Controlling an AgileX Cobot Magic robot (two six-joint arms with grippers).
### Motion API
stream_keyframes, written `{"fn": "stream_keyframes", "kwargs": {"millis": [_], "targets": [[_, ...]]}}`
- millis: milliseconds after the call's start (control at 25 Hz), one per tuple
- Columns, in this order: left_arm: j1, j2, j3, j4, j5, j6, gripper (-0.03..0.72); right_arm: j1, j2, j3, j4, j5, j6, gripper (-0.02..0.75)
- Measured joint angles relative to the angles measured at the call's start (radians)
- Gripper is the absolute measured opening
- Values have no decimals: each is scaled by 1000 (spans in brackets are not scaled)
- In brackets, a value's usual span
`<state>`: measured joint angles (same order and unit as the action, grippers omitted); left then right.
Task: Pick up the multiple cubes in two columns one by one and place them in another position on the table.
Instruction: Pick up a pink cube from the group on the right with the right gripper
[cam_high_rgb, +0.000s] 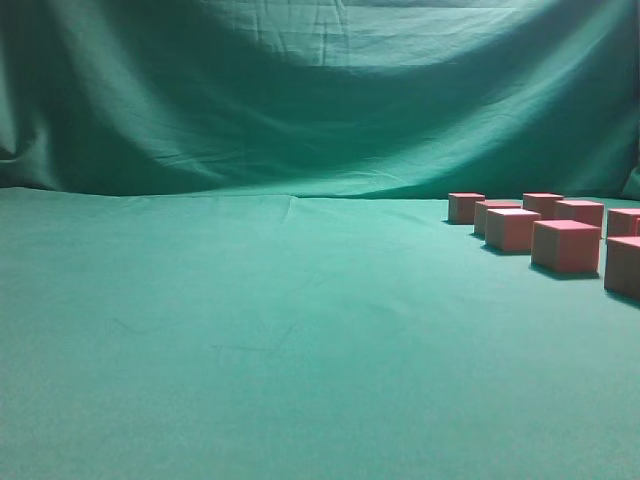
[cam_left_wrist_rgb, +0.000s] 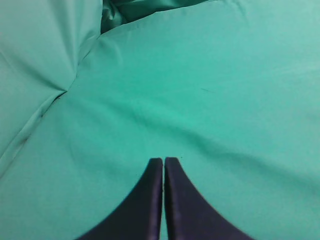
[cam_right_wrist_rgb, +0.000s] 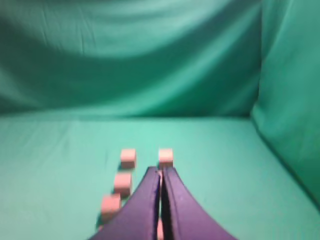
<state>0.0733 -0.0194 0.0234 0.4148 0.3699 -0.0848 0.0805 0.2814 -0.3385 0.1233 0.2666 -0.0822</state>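
Several red cubes (cam_high_rgb: 565, 245) stand in two columns at the right of the green table in the exterior view; the nearest one (cam_high_rgb: 623, 265) is cut by the frame edge. Neither gripper shows in that view. In the right wrist view my right gripper (cam_right_wrist_rgb: 160, 171) is shut and empty, held above the table, with the cube columns (cam_right_wrist_rgb: 122, 183) below and ahead of its tips; the far right-column cube (cam_right_wrist_rgb: 165, 156) sits just past the fingertips. In the left wrist view my left gripper (cam_left_wrist_rgb: 163, 161) is shut and empty over bare green cloth.
A green cloth (cam_high_rgb: 250, 330) covers the table and hangs as a backdrop (cam_high_rgb: 320, 90) behind it. A fold of the cloth (cam_left_wrist_rgb: 60, 90) rises at the left of the left wrist view. A cloth wall (cam_right_wrist_rgb: 290, 110) stands at the right of the cubes.
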Motion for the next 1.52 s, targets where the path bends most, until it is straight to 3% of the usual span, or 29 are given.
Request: {"fn": "stream_keyframes", "kwargs": {"millis": [400, 600, 840, 1120, 1160, 1200, 1240, 1440, 1520], "targets": [[0, 0, 0, 0, 0, 0, 0, 9, 479, -276, 2, 484, -104, 0], [0, 0, 0, 0, 0, 0, 0, 109, 670, -412, 2, 665, -116, 0], [0, 0, 0, 0, 0, 0, 0, 278, 869, -457, -52, 617, 6, 0], [0, 0, 0, 0, 0, 0, 0, 289, 1062, -457, -79, 440, 45, 0], [0, 0, 0, 0, 0, 0, 0, 289, 1082, -457, -79, 416, 45, 48], [0, 0, 0, 0, 0, 0, 0, 289, 1102, -457, -79, 394, 41, 48], [0, 0, 0, 0, 0, 0, 0, 289, 1119, -457, -80, 379, 38, 139], [0, 0, 0, 0, 0, 0, 0, 289, 1191, -459, -82, 348, 32, 428], [0, 0, 0, 0, 0, 0, 0, 289, 1210, -459, -84, 345, 32, 448]]}}
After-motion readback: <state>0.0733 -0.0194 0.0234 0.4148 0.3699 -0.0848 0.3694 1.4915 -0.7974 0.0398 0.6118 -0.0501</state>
